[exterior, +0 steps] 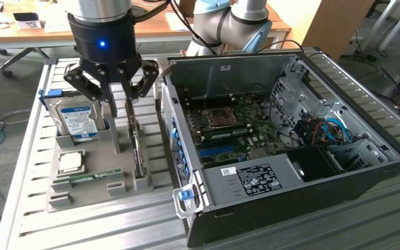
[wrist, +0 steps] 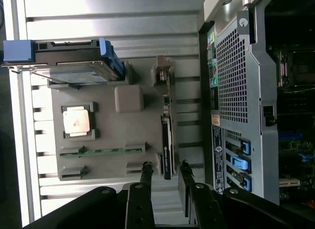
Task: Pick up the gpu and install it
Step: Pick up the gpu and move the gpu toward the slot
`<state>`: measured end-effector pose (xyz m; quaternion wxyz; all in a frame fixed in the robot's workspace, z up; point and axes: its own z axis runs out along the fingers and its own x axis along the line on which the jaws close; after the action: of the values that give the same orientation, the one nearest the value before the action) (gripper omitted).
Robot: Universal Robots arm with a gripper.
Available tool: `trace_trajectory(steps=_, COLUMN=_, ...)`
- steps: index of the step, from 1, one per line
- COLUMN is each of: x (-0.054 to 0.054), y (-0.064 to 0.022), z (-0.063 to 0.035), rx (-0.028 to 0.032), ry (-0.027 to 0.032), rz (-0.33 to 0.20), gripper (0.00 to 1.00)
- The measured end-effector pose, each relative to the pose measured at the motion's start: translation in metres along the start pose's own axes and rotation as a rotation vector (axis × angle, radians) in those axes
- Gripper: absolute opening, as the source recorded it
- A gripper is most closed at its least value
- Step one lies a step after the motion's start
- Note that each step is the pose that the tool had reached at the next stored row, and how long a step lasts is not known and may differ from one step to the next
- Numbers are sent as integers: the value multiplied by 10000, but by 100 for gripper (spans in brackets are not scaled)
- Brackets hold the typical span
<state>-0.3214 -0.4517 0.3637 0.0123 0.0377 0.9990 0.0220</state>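
The gpu (exterior: 137,151) stands on its edge in a slot of the grey holder (exterior: 96,190), between the holder's middle post and the computer case. In the wrist view the gpu (wrist: 167,140) shows as a thin dark strip seen edge-on. My gripper (exterior: 120,110) hangs above the holder, over the near end of the card, apart from it. Its black fingers (wrist: 146,171) stand partly spread on either side of the card's line, and the gripper (wrist: 165,170) is open with nothing between them.
The holder also carries a blue-and-white-labelled hard drive (exterior: 76,121), a square processor (exterior: 70,161) and a narrow green memory stick (exterior: 92,176). The open computer case (exterior: 255,179) lies at the exterior view's right, its motherboard (exterior: 235,133) exposed. All rests on a slatted metal table (exterior: 82,229).
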Motion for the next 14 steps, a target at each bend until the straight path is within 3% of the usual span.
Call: trace_trajectory(steps=14, x=1, y=-2, z=46, rx=-1, ry=-1, rz=0, gripper=36)
